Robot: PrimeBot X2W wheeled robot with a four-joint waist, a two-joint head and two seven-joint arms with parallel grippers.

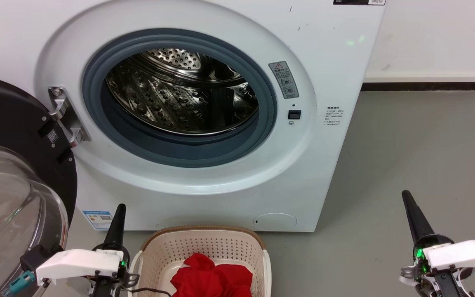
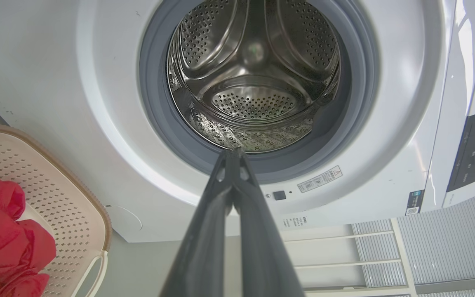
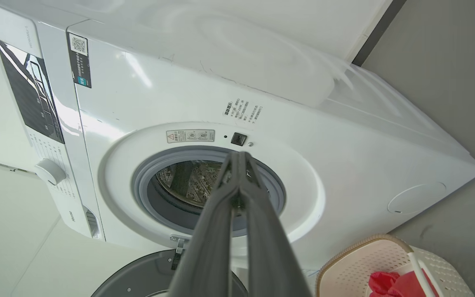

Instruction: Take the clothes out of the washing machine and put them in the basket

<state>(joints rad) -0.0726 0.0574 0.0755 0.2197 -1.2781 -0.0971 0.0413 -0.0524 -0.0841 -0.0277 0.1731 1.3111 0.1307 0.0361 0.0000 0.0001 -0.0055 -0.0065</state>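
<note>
Clothes (image 1: 215, 276) lie bunched in the basket (image 1: 204, 247), a red heap against its near side, and the basket stands on the grey floor (image 1: 406, 144) just in front of the washing machine (image 1: 336, 82), under the opening, placed so, I judge, that a garment pulled from the drum (image 1: 179, 95) has a short way to go. The drum shows bare perforated steel in the head view and the left wrist view; no fabric is to be seen in it, though its near lower part is hidden behind the grey door ring (image 1: 179, 152). The door (image 1: 10, 123) hangs swung wide to the left, out of the way of both arms. The left gripper (image 1: 120, 210) is held up in front of the machine, well above the basket, its fingers pressed together on nothing; the right gripper (image 1: 407, 200) sits well apart to the right above the floor, likewise closed and empty. Both point at the machine front from outside it. By my judgement the task looks as good as done
</note>
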